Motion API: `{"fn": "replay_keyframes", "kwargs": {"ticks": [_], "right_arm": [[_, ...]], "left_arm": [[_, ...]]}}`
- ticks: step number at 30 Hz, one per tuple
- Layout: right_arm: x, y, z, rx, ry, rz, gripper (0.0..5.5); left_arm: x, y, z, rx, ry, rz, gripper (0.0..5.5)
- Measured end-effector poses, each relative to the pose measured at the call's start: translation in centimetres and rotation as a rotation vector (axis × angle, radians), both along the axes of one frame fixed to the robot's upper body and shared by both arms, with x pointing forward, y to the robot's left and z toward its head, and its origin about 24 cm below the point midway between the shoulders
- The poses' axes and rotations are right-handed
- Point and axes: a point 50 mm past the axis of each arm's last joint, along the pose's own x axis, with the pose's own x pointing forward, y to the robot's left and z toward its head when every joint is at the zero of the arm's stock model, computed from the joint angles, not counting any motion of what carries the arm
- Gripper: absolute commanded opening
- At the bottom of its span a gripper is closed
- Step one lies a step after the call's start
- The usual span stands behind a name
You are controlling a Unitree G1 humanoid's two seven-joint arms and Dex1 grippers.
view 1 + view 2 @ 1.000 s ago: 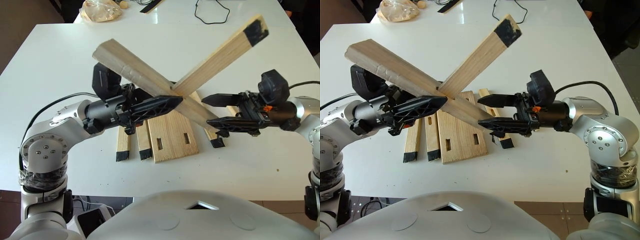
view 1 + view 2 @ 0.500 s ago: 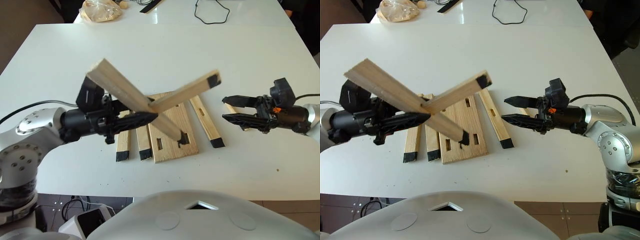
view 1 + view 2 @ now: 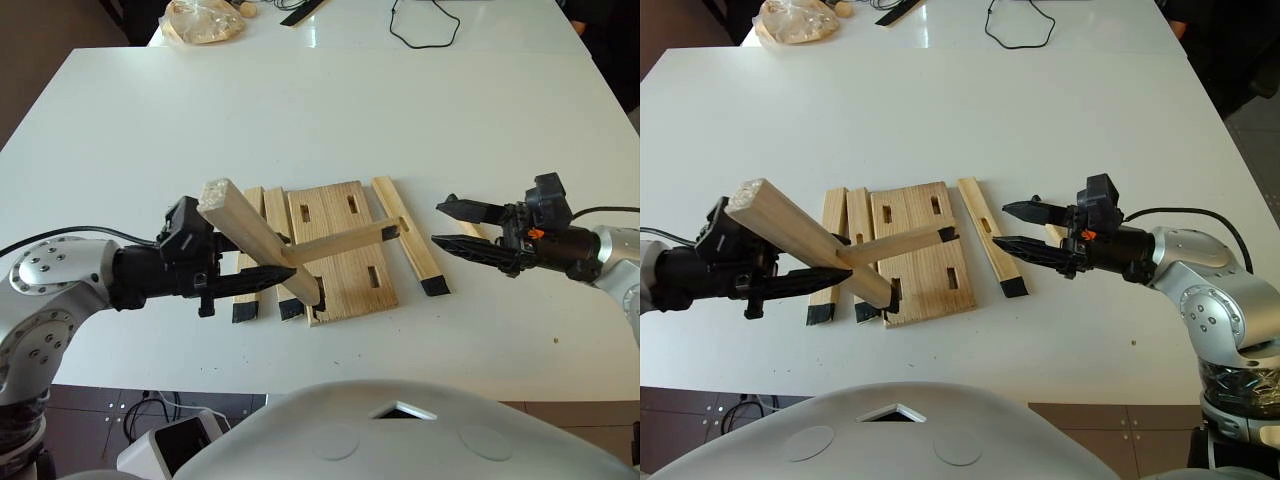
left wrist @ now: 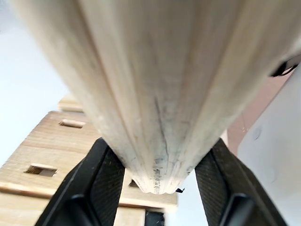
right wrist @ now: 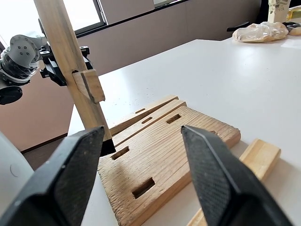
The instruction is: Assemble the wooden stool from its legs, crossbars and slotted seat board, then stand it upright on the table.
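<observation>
Nearest the robot, over the front part of the table (image 3: 300,120), the left gripper (image 3: 275,274) was clamped on the joined leg pair (image 3: 240,222), its 2 fingers (image 4: 94,188) pressed against opposite faces of the thicker leg close to the joint. That assembly looked stiff and fairly light, but awkward: 2 long pale wooden bars met in a T, so a hold at the joint seemed the safest place, since any grip farther out would likely let the piece swing or lever the joint apart. The wood was bare and smooth, so a firm squeeze on the flat faces would probably be needed. The thicker leg tilted up toward the robot's left with a rough sawn top, and its black-capped foot was down at the near edge of the seat board (image 3: 350,295); whether it touched could not be told. The thinner bar ran off to the right, low over the board. The board itself lay flat, a light rectangular panel with 4 small slots. Just to its left lay 2 loose slats (image 3: 833,215) with black ends, and just to its right a slotted leg (image 3: 420,262), also black-tipped. Beyond that leg, the right gripper (image 3: 438,222) hung low over the table with its fingers (image 5: 75,179) spread wide and nothing between them, pointed toward the board. At the far end lay a crumpled bag (image 3: 203,18) and a dark cable (image 3: 425,30).
</observation>
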Motion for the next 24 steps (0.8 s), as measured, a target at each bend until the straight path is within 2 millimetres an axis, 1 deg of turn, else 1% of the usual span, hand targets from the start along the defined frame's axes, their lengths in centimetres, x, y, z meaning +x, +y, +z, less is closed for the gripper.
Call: {"fn": "replay_keyframes", "kwargs": {"ticks": [8,10,13,19,24], "right_arm": [[0.0,0.3,-0.4,-0.018,-0.014,0.001,3.00],[0.1,0.3,-0.6,-0.031,-0.019,-0.002,3.00],[0.1,0.3,-0.7,-0.034,-0.017,0.003,3.00],[0.3,0.5,-0.9,-0.045,-0.027,0.010,3.00],[0.5,0.4,-0.9,-0.054,-0.041,0.003,3.00]], "left_arm": [[0.9,-0.4,-0.5,0.008,-0.053,-0.008,2.05],[1.0,-0.6,-1.1,0.015,-0.044,0.006,2.05],[1.1,-0.8,-1.5,0.027,-0.058,0.004,2.05],[0.8,-1.0,-2.1,0.046,-0.083,-0.004,2.04],[-0.2,-1.5,-2.7,0.087,-0.150,-0.047,2.04]]}}
